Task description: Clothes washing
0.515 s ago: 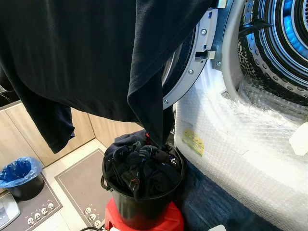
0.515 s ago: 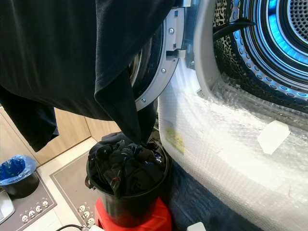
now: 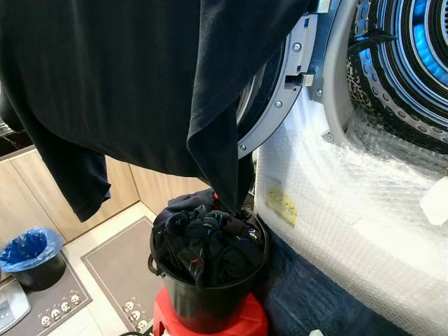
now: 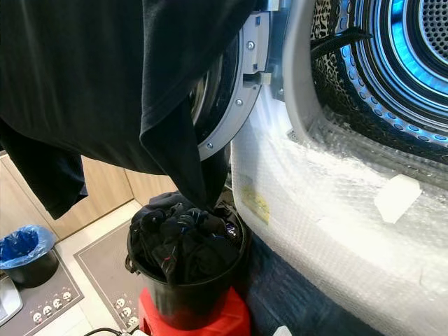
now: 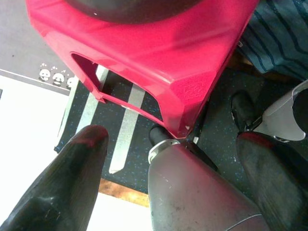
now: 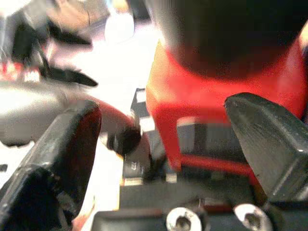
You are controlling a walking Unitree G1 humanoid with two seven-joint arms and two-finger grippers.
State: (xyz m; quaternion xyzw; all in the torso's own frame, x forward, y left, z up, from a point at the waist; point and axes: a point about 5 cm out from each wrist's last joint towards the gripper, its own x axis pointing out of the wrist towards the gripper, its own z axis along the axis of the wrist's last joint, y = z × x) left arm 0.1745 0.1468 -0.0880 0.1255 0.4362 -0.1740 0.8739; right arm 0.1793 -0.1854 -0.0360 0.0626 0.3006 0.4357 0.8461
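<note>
A large black garment (image 3: 126,84) hangs across the upper left, close to the camera; its lower tip reaches down to a black bucket (image 3: 210,301). The bucket is heaped with dark clothes (image 3: 210,238) and stands on a red stool (image 3: 245,323). To the right, the washing machine's drum (image 3: 413,42) is open, lit blue inside, with its round door (image 3: 280,91) swung out behind the garment. What holds the garment up is hidden. My left gripper (image 5: 178,159) is open, low beside the red stool (image 5: 159,53). My right gripper (image 6: 163,149) is open too, facing the stool (image 6: 192,86).
Bubble wrap (image 3: 350,203) covers the washer's front, with a yellow label (image 3: 282,205) on it. A dark blue cloth (image 3: 308,294) lies on the floor by the washer. A blue-bagged bin (image 3: 31,255) and a grey mat (image 3: 119,269) lie left, before wooden cabinets (image 3: 21,196).
The camera has shifted very slightly. The garment, bucket and washer stand as before.
</note>
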